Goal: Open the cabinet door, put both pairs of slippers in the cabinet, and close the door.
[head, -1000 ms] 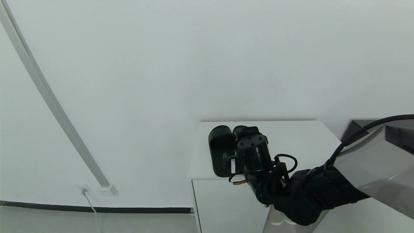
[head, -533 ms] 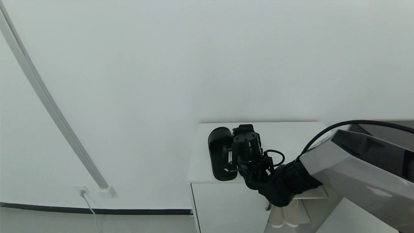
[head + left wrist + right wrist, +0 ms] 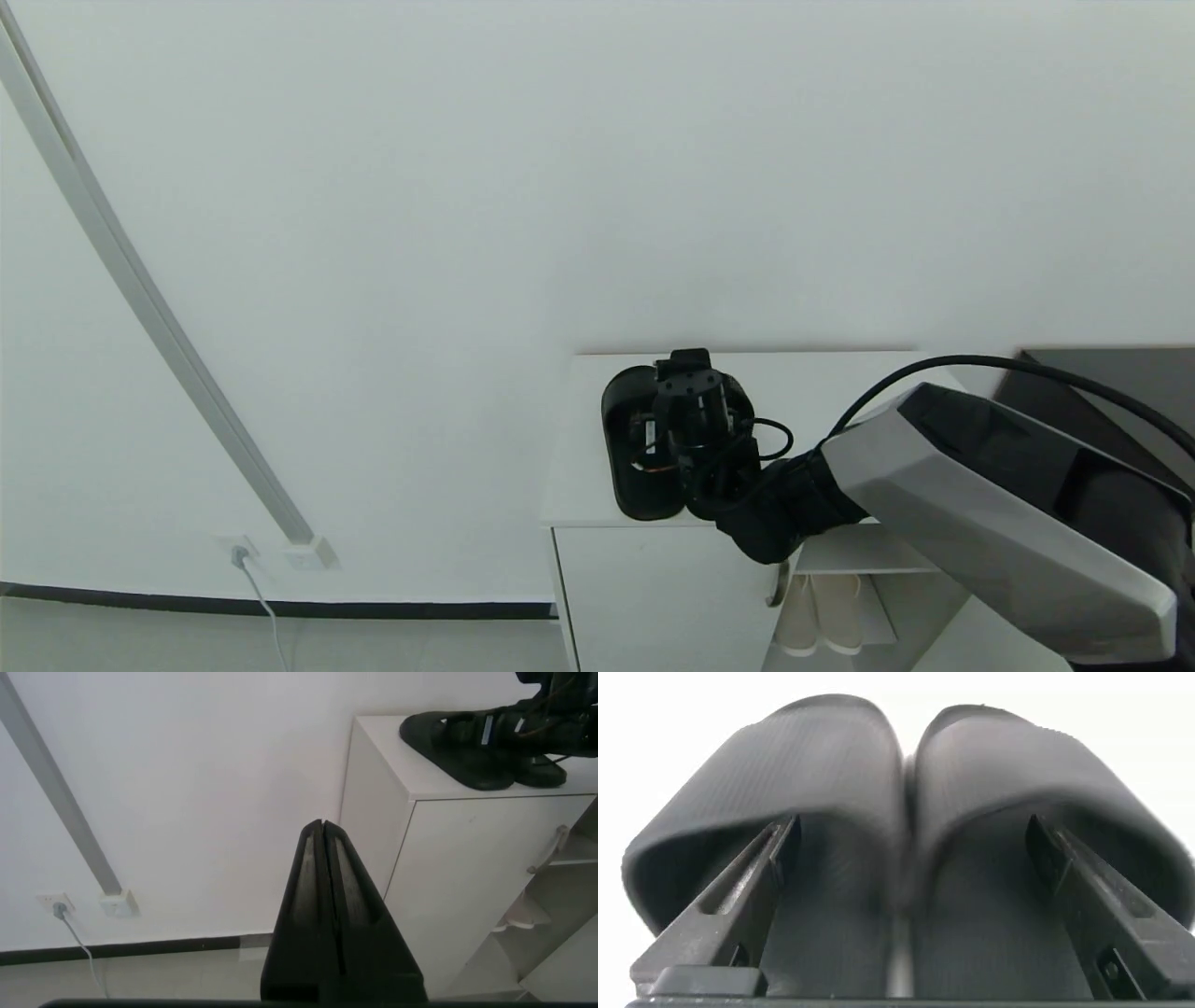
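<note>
right gripper (image 3: 910, 821) is open wide and grips nothing; one finger sits inside each strap of the black slippers (image 3: 822, 765), which lie side by side on the cabinet top (image 3: 840, 392). judged step: grasp the pair. close evenly so both inner strap walls pinch together, lift straight up, and clear the front edge before lowering to a shelf. left gripper (image 3: 322, 887) is closed and empty, well apart from the cabinet (image 3: 448, 877). white slippers (image 3: 822, 611) rest on a shelf inside. finger depth under the straps is hard to judge; the door's position cannot be made out.
</note>
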`<state>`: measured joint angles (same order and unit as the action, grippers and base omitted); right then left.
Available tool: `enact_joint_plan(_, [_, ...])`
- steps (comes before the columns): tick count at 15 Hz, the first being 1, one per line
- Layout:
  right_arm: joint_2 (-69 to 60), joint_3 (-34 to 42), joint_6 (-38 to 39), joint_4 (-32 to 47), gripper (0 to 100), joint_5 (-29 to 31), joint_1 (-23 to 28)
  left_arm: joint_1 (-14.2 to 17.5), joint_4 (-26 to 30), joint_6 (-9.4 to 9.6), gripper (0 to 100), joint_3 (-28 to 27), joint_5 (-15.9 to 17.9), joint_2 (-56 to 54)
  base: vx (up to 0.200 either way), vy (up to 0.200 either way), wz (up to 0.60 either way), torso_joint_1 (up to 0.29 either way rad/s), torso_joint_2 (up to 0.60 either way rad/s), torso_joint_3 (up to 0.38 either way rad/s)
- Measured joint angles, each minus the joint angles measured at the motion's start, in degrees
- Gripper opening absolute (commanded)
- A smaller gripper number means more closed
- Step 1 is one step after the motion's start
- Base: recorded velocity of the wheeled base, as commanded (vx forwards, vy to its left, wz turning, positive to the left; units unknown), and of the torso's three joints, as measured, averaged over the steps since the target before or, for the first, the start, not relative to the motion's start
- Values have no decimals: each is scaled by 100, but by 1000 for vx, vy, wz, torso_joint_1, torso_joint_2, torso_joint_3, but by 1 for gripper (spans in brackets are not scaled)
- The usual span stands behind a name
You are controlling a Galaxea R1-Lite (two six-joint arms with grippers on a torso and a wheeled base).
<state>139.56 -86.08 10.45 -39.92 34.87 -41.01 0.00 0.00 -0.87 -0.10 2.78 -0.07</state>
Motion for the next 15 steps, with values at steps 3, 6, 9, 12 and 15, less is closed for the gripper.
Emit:
enact_joint_plan(3, [138,-195,0,18,0,6,52,0,0,0,0,0,-5,0,0,0,0,0,0,0])
enact_joint_plan(6, [193,-238,6,13,0,2,49,0,0,0,0,0,-5,0,0,0,0,0,0,0])
enact_joint_plan(9, [187,-215,15,-1,0,38,50,0,0,0,0,0,-16,0,0,0,0,0,0,0])
enact_joint_plan(12, [2,30,13,-22,0,66,55,0,0,7,0,0,-13,0,0,0,0,0,0,0])
enact_joint_plan(15, [-847,1102,-68,-69,0,-101,9,0,-2,24,0,0,-13,0,0,0,0,0,0,0])
